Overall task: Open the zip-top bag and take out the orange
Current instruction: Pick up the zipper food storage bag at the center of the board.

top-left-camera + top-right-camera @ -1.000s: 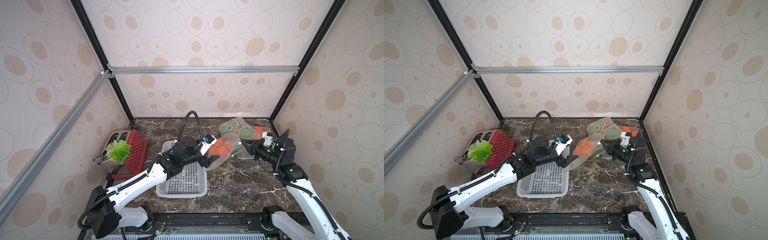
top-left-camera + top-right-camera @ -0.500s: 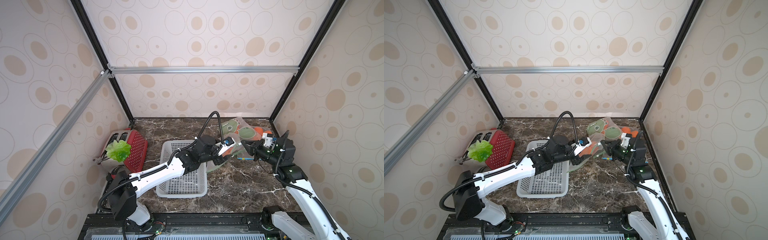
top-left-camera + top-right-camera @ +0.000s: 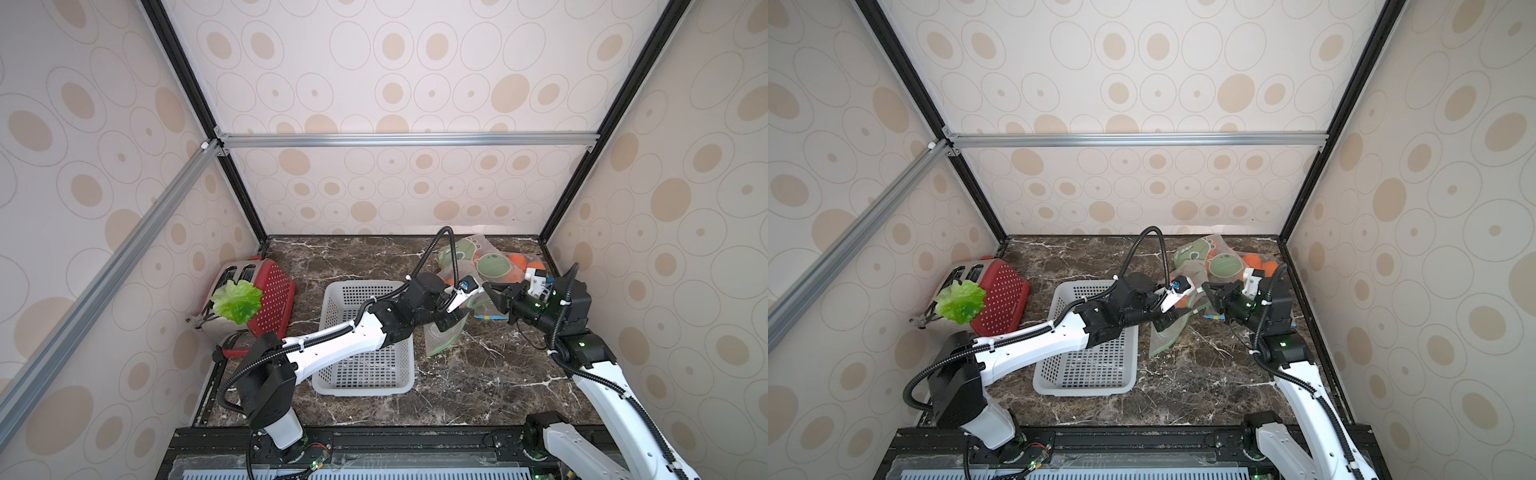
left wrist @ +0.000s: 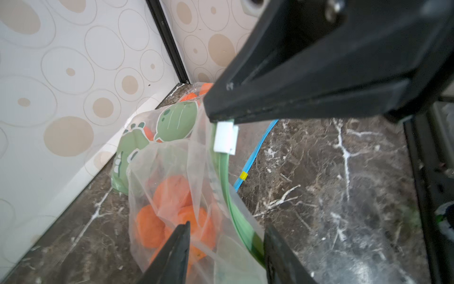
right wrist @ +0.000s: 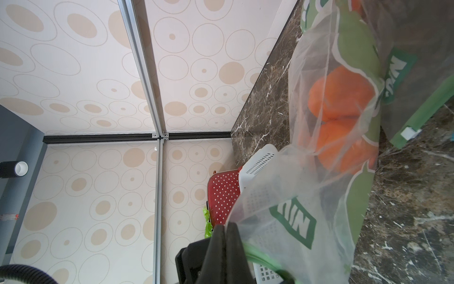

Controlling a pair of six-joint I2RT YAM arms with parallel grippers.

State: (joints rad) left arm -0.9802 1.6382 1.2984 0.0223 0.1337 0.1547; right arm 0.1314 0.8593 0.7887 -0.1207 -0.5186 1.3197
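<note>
Reach-in is the step in hand, I judge. Just right of the basket [image 3: 361, 388], near the middle of both top views, the left tool [image 4: 227, 231] stands partly open and grips nothing. Film, an orange and the green zip strip [image 4: 228, 186] lie between its jaws. Whether those jaws are inside the mouth or astride the wall, I cannot tell. The bag [image 3: 444, 340] hangs right of centre, its lower corner seemingly on the counter [image 3: 478, 386]. The orange [image 4: 172, 194] sits inside it among others, low in the middle of the left wrist view. Further right, the right tool [image 3: 490, 289] is clamped tight on the bag's rim. To do this well, hold that rim taut and raised so the mouth gapes. Slide both left jaws inside the film, settle on one orange only, and close gently across its widest part without pinching plastic.
</note>
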